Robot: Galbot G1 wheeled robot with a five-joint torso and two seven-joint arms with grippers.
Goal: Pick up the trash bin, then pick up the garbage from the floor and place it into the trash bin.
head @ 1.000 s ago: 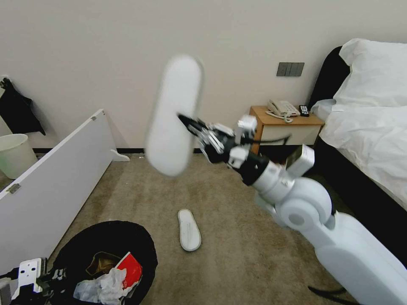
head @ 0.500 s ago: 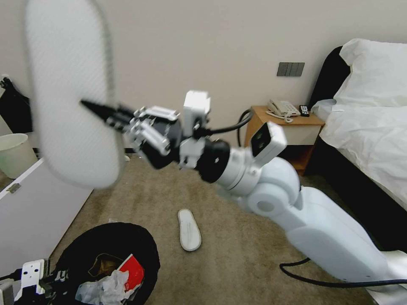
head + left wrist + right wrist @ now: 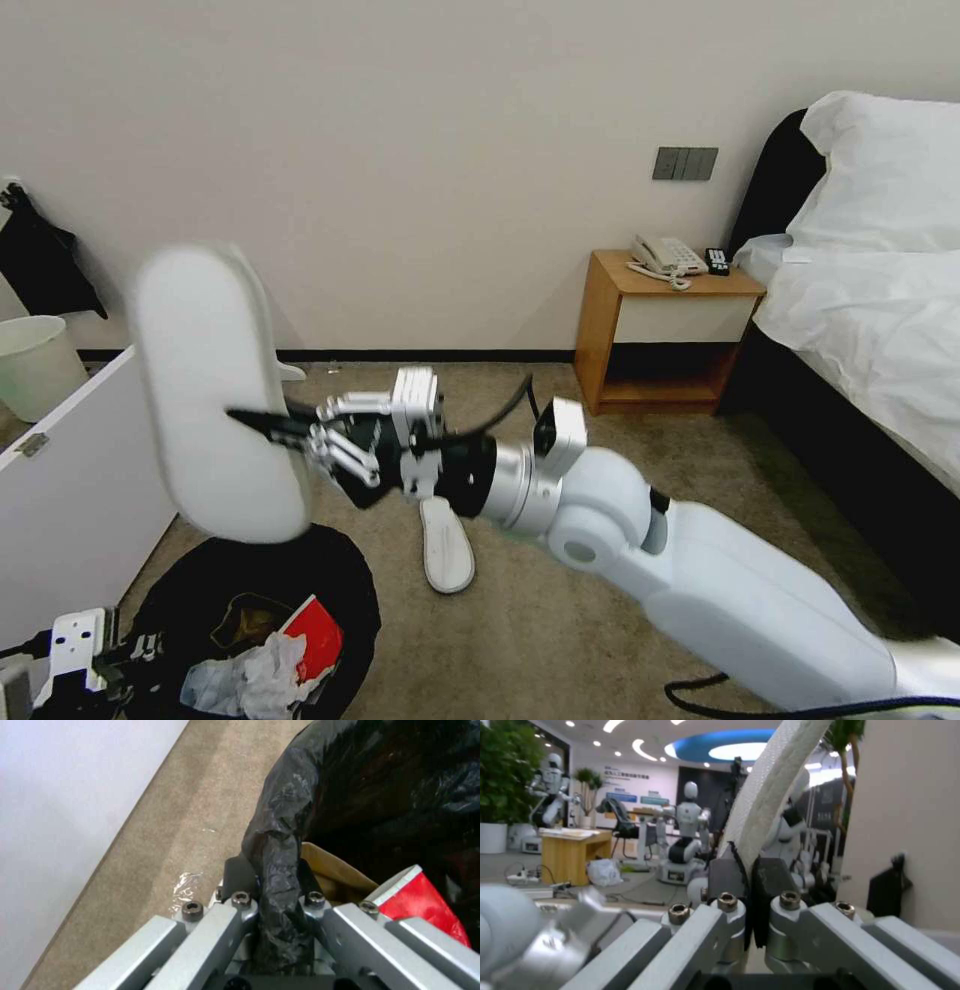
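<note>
The trash bin [image 3: 350,590], lined with a crinkly black bag, hangs at the lower left. My left gripper [image 3: 125,655] is shut on its bagged rim [image 3: 277,870]. Inside lie a flattened red paper cup [image 3: 312,630], crumpled white tissues [image 3: 250,675] and brown cardboard [image 3: 332,875]. My right gripper [image 3: 255,420] is shut on a white slipper [image 3: 215,395], held upright just above the bin's far rim. In the right wrist view the slipper's edge [image 3: 775,783] runs up from between the pads. A second white slipper [image 3: 445,545] lies on the carpet to the right of the bin.
A white panel [image 3: 70,490] stands close on the left, with a pale plastic bucket [image 3: 35,365] behind it. A wooden nightstand [image 3: 665,330] and a bed [image 3: 880,300] stand at the right. A cable [image 3: 800,705] trails on the carpet by my right arm.
My right arm has swung left and then dropped, carrying the held slipper from the middle of the view down to just above the bin. The bin and left gripper have barely moved.
</note>
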